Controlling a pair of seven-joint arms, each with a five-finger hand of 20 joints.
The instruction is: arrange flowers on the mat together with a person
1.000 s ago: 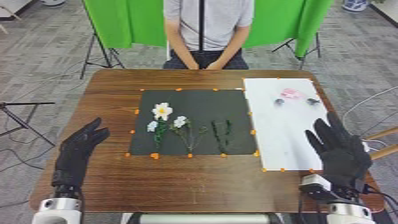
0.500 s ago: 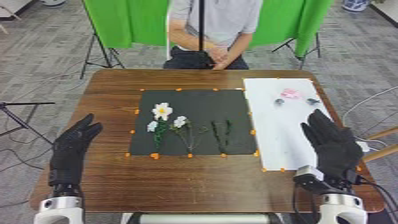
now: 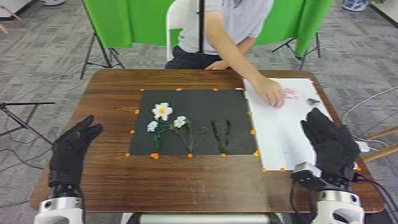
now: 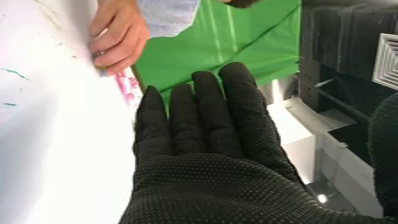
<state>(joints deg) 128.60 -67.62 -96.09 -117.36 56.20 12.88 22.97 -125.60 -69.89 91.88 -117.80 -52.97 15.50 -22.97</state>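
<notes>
On white sheet (image 3: 282,135) | person's hand (image 3: 268,92) — at blue piece (image 4: 103,73) | pink flower (image 3: 291,93) beside

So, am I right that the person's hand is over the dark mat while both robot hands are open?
No: the head view shows the person's hand over the white sheet, not the dark mat. The robot's left hand is only partly open and its right hand is open.

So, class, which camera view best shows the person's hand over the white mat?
The right wrist view: the person's hand appears large there, its bent fingers plain. The head view shows it smaller, but places it over the white mat, beside the pink flower.
</notes>
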